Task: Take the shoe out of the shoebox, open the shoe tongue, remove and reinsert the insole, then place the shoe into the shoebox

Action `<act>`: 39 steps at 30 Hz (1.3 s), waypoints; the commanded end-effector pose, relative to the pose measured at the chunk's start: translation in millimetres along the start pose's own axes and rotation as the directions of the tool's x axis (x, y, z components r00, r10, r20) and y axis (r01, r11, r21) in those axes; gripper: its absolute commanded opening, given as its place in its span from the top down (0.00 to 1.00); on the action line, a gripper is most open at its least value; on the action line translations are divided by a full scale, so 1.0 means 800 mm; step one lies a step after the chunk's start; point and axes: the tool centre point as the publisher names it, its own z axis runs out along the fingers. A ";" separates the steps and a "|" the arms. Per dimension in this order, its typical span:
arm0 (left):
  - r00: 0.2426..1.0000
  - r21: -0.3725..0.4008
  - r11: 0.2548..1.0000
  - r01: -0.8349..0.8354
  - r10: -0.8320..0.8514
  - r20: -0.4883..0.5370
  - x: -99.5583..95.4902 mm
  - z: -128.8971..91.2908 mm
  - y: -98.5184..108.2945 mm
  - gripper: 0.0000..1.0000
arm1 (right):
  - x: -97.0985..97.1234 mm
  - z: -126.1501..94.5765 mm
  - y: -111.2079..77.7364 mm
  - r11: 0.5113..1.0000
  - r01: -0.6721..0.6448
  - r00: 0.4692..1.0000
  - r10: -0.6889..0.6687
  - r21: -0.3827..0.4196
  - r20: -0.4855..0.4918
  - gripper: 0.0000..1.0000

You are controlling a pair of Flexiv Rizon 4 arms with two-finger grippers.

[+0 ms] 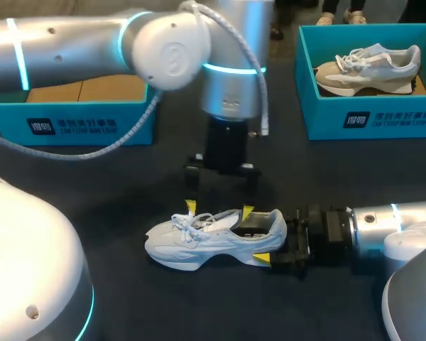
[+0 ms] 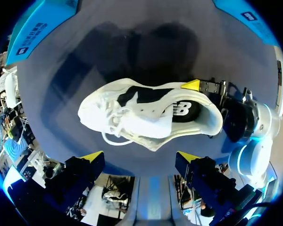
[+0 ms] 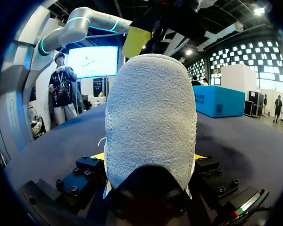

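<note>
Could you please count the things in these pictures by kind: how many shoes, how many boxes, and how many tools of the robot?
Shoes: 2 (white shoe, beige shoe)
Boxes: 2, both teal (left box, right box)
Tools: 2 (left tool, right tool)
Total: 6

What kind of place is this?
Probably a robot test or demo table: two silver robot arms meet at a white lace-up sneaker on a dark tabletop, with open teal cardboard shoeboxes behind.
</note>
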 end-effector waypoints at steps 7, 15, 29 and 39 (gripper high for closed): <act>0.996 -0.051 0.998 0.039 -0.034 0.085 0.041 0.023 -0.022 0.00 | 0.000 0.000 -0.002 1.000 0.000 1.000 0.000 0.002 0.003 1.00; 0.992 -0.054 0.995 0.086 -0.081 0.099 0.043 0.027 -0.038 0.00 | 0.000 0.000 -0.002 1.000 0.000 1.000 0.000 0.002 0.003 1.00; 0.986 -0.066 0.988 0.138 -0.130 0.107 0.029 0.039 -0.047 0.33 | 0.000 0.000 -0.002 1.000 0.000 1.000 0.000 0.002 0.003 1.00; 0.987 -0.070 0.987 0.145 -0.139 0.084 0.018 0.040 -0.044 0.70 | 0.000 0.000 -0.002 1.000 0.000 1.000 0.000 0.002 0.003 1.00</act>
